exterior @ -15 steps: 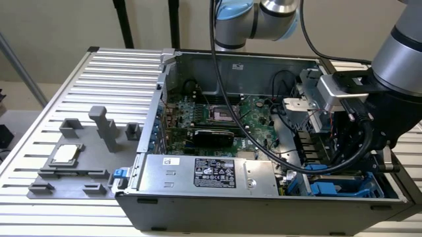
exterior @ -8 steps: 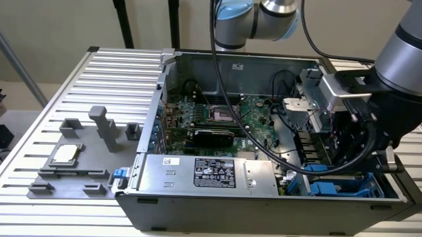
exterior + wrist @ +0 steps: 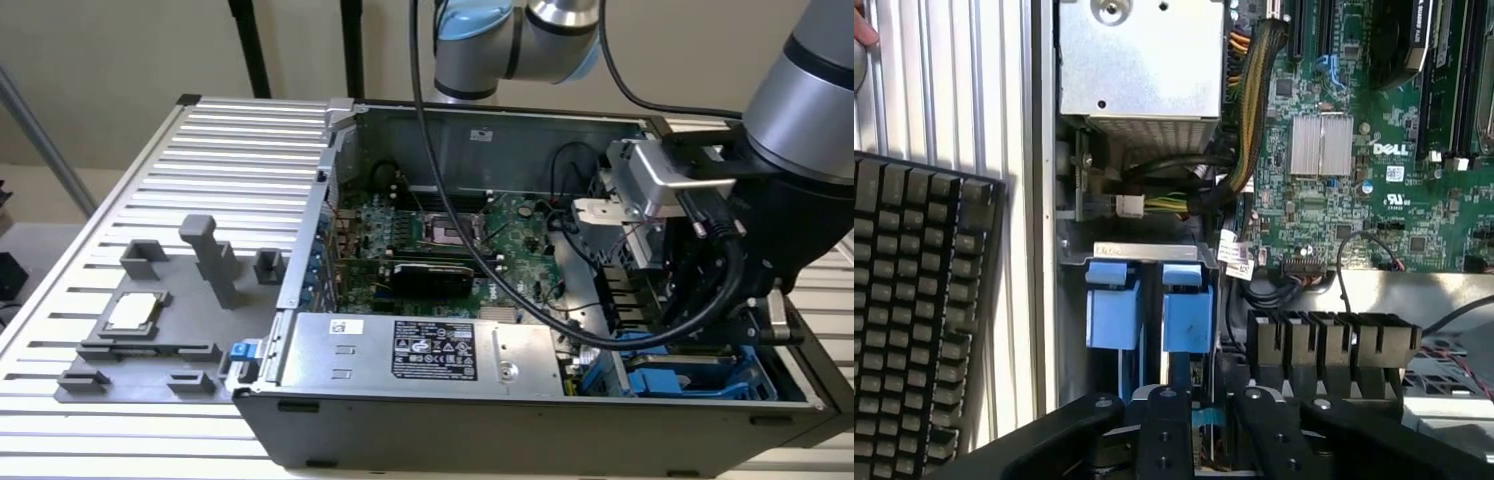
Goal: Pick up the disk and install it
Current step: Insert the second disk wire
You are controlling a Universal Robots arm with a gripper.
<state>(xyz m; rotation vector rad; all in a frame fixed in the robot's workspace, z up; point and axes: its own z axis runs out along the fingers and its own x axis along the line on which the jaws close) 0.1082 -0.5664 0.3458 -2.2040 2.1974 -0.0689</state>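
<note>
Arm reached down into the open computer case

The gripper hung over the blue drive bay at the case's front corner, fingers slightly apart astride a blue-railed disk seated edge-up; whether they clamped it could not be told. Blue carrier tabs stood just beside.
</note>
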